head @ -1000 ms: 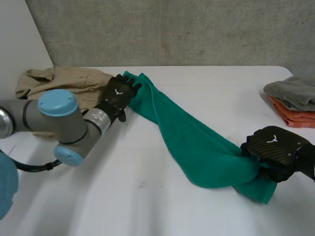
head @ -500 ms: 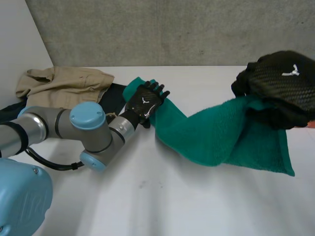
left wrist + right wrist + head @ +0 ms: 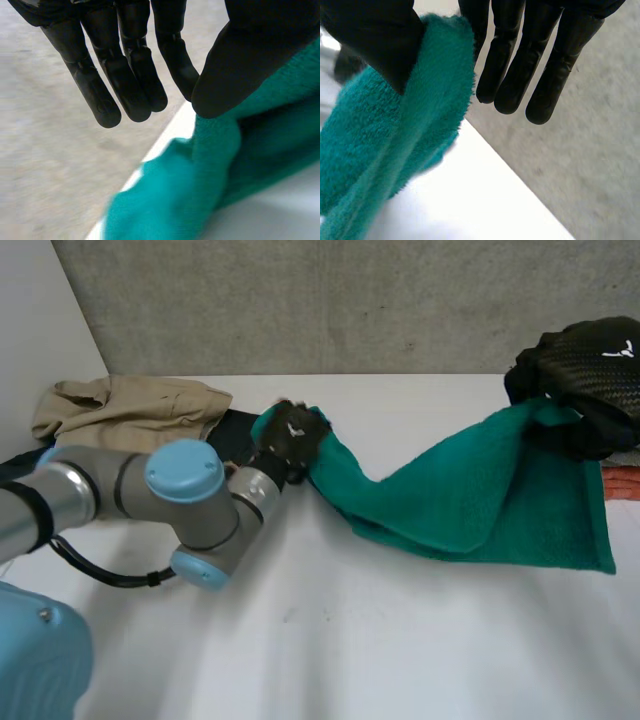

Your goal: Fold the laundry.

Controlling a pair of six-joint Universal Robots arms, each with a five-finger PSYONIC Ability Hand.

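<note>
The green towel (image 3: 470,505) stretches across the far half of the white table (image 3: 350,650), running from the left hand (image 3: 292,437) near the far middle to the right hand (image 3: 585,370) at the far right. The right hand is raised above the table and holds the towel's right end. In its wrist view the cloth is pinched between the thumb (image 3: 375,35) and the straight fingers (image 3: 510,70), with the pile bunched up against the nearest of them. From that hand the towel hangs as a broad sheet, with its lower right corner pointing to the near right. It narrows into a loose, partly doubled band as it slopes down and left to the table. The left hand sits on the towel's left end, and a small tip of green pokes out just to its left. In the left wrist view its fingers (image 3: 125,75) are straight and clear of the cloth, while its thumb tip touches the rumpled towel beneath it. The left arm (image 3: 190,505) reaches in from the near left. Just left of the left hand lies a dark cloth (image 3: 232,435), and beyond it, at the far left, is a crumpled beige garment (image 3: 130,408). An orange cloth (image 3: 622,480) shows at the right edge, just behind the hanging towel.
</note>
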